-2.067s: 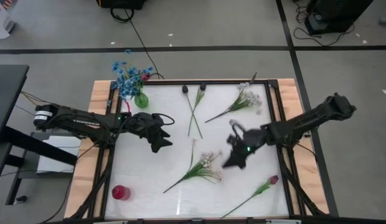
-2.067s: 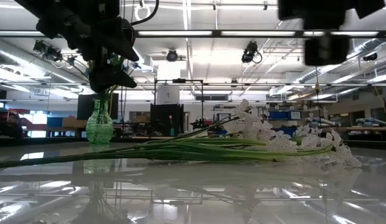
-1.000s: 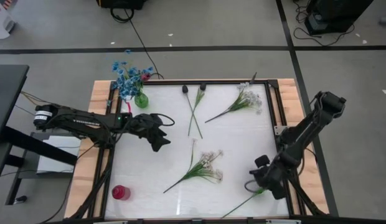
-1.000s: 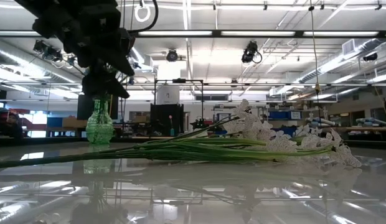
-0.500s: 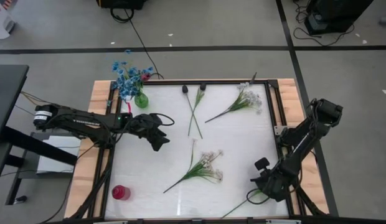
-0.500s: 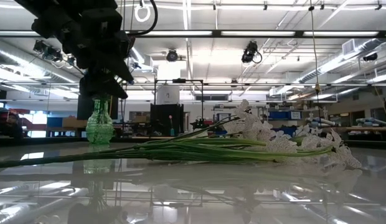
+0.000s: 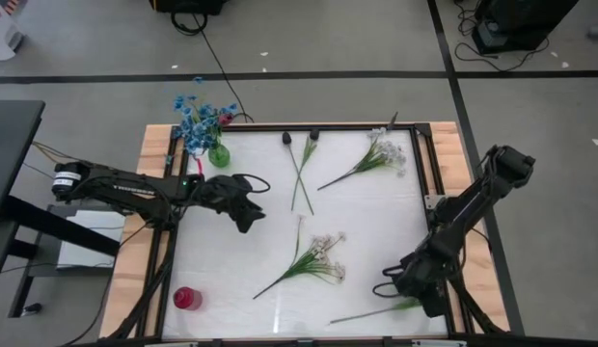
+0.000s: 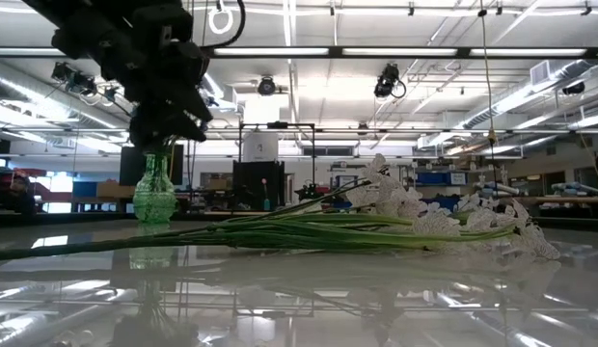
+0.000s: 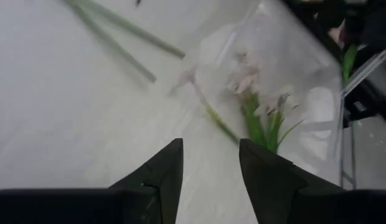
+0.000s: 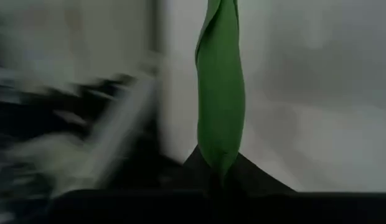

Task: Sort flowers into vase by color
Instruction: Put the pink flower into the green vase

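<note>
Tulip stem (image 7: 371, 311) lies nearly crosswise near my table edge; right gripper (image 7: 413, 289) pinches its leaf, left gripper (image 7: 249, 217) hovers part-open, empty.

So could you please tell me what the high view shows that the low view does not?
Only the high view shows the right gripper shut on the tulip stem, the red vase, the blue flowers and the two dark-budded stems. Only the low view shows the room behind the table. Both show the green vase, the white spray lying flat, and the left gripper hovering.
</note>
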Available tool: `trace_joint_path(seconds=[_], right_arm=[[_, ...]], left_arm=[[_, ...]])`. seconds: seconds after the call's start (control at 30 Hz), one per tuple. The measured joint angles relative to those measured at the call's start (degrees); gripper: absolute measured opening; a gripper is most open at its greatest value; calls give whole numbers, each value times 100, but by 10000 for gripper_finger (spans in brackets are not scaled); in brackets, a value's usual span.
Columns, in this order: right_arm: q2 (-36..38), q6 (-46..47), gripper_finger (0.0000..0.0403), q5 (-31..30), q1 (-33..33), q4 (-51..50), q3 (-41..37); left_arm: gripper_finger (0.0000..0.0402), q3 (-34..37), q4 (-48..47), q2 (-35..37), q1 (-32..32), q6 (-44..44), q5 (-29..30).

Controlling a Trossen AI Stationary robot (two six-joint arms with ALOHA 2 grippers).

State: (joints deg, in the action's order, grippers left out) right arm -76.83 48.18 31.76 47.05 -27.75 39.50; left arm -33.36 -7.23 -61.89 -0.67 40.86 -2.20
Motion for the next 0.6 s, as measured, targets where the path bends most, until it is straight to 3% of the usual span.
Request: trace_joint_path(seconds=[0.27, 0.43, 0.6], right_arm=[[654, 1983, 16, 687, -805, 1462, 10], [904, 3055, 19, 577, -1493, 2056, 16], [924, 4245, 19, 436, -2210, 2461, 15]], left_arm=[[138, 0, 1190, 0, 76, -900, 3], [137, -6, 2236, 0, 344, -1821, 2], [137, -425, 2405, 0, 732, -3054, 0]])
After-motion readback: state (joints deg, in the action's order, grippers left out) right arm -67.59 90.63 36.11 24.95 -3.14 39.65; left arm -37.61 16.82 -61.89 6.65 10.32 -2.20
